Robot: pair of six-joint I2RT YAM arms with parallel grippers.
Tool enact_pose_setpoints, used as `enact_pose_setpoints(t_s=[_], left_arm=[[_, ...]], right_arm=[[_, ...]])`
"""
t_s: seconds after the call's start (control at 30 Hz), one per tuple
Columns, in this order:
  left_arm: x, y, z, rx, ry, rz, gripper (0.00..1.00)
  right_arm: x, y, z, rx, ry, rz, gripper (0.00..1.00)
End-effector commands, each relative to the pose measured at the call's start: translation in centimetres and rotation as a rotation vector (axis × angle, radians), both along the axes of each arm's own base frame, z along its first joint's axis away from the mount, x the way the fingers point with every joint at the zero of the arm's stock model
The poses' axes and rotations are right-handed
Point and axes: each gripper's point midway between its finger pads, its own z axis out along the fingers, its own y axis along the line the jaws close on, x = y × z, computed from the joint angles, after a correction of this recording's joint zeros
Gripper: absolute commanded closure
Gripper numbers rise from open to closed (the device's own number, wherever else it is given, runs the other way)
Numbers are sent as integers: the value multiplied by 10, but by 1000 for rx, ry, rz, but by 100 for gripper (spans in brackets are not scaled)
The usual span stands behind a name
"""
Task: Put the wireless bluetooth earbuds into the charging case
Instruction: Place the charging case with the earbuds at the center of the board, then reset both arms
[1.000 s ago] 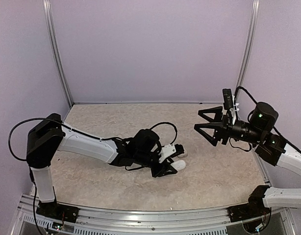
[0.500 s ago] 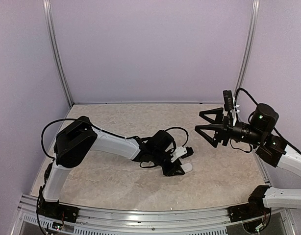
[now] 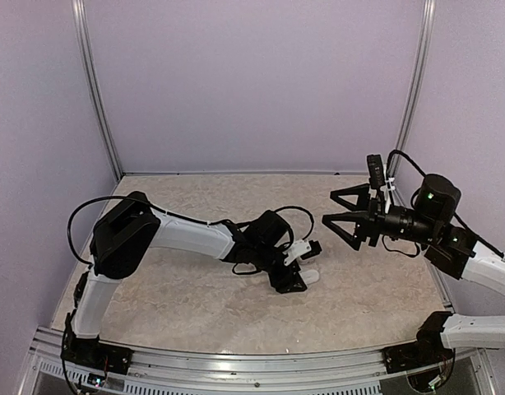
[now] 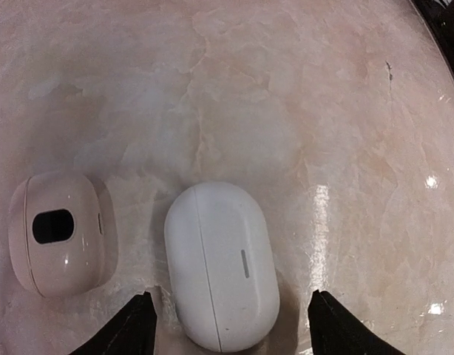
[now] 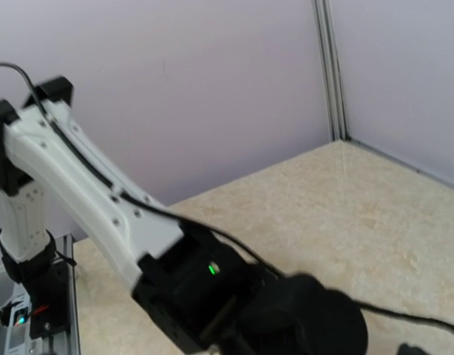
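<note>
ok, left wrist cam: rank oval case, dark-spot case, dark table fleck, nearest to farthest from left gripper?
1. white oval charging case, straddled by the left gripper.
2. dark-spot case, at image left, beside the oval one.
3. dark fleck, far off at upper right.

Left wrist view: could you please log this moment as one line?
left gripper open, straddling white oval charging case | dark-spot case beside it, untouched | right gripper open, raised, empty

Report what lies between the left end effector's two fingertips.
In the left wrist view, a plain white oval charging case lies between the fingertips; the dark-spot case sits outside them.
</note>
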Motion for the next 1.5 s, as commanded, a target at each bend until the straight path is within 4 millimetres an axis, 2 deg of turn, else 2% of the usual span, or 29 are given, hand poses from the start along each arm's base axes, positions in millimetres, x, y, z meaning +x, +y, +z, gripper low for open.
enact_pose_setpoints(t_s=[0.0,0.07,0.1,0.17,0.2,0.23,0.3,0.33,0.5,0.53,0.6,0.77,0.83,0.9,1.0,1.1,1.2,1.33,1.47], left_arm=[[1,15,36,5,-30,11,19],[0,18,50,-6,-45,20,4],[-1,19,62,-21,-55,22,1],[-3,24,79,-46,-73,30,1],[-1,28,97,-73,-98,50,1],[2,34,105,-85,-112,70,1],[10,50,136,-122,-140,121,1],[18,60,142,-121,-138,162,1],[62,117,182,-205,-98,399,1],[70,131,197,-246,-91,464,1],[85,161,209,-319,-39,574,1],[110,261,226,-492,19,940,1],[115,300,221,-513,24,1084,1],[113,331,215,-522,14,1192,1],[105,358,200,-514,-7,1294,1],[96,364,183,-508,16,1313,1],[90,365,168,-506,41,1322,1],[86,368,153,-495,56,1339,1],[85,373,152,-497,43,1356,1]], right_arm=[[9,1,-12,-26,55,-10,1],[13,3,-14,-34,66,-16,1],[15,3,-14,-36,69,-20,0],[21,2,-14,-40,80,-40,1],[23,2,-13,-43,83,-47,1],[25,2,-14,-49,89,-47,0],[29,3,-17,-60,103,-48,0],[32,3,-19,-66,109,-51,1],[44,2,-24,-88,124,-74,0],[48,1,-27,-91,131,-81,1],[57,-1,-34,-104,157,-108,1],[87,-9,-72,-158,276,-202,0],[95,-11,-84,-161,314,-232,0],[102,-13,-97,-161,345,-268,0],[111,-18,-117,-166,390,-327,0],[116,-25,-139,-183,436,-381,0],[115,-29,-153,-183,442,-404,1],[112,-35,-159,-172,433,-426,1],[109,-38,-160,-164,428,-434,0]])
